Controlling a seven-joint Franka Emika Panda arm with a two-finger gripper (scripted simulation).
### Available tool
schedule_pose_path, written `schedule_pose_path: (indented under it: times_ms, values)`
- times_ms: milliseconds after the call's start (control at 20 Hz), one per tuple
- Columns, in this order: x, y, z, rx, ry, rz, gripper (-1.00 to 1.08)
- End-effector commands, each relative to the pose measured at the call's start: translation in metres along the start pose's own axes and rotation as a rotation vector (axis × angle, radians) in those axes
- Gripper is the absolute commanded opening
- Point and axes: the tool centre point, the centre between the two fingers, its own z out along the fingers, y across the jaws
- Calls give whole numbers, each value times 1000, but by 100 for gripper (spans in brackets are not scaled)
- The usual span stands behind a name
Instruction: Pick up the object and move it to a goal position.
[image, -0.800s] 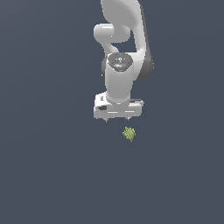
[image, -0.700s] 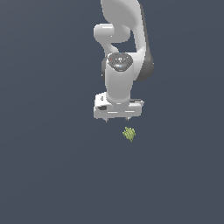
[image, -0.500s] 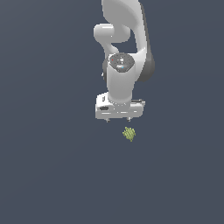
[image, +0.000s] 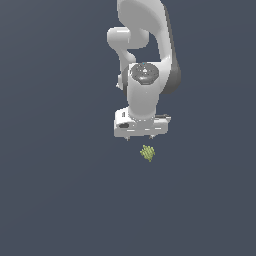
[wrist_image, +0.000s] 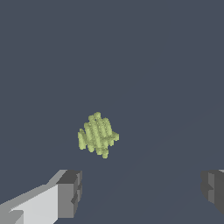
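Note:
The object (image: 147, 153) is a tiny yellow-green ridged lump lying on the dark grey floor, just below the white arm's hand in the exterior view. In the wrist view the object (wrist_image: 97, 134) shows its jagged ridges clearly and lies ahead of the fingers. My gripper (wrist_image: 140, 192) is open, its two grey fingertips (wrist_image: 70, 192) spread wide apart with nothing between them. From outside, the gripper (image: 140, 136) hangs a little above the object and slightly toward the exterior view's left of it, fingertips barely visible under the hand.
A plain dark grey surface (image: 60, 190) fills both views. The white arm (image: 145, 55) rises toward the top of the exterior view. No goal marker shows.
The hand has turned slightly about its wrist and shifted a little; the object has stayed where it was.

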Motion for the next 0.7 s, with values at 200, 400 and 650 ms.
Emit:
schedule_pose_path:
  times_ms: [200, 400, 650]
  values:
    - [1, -3, 5, -1, 1, 38, 100]
    - [2, -7, 11, -2, 2, 87, 100]
    - [3, -15, 23, -6, 6, 175, 100]
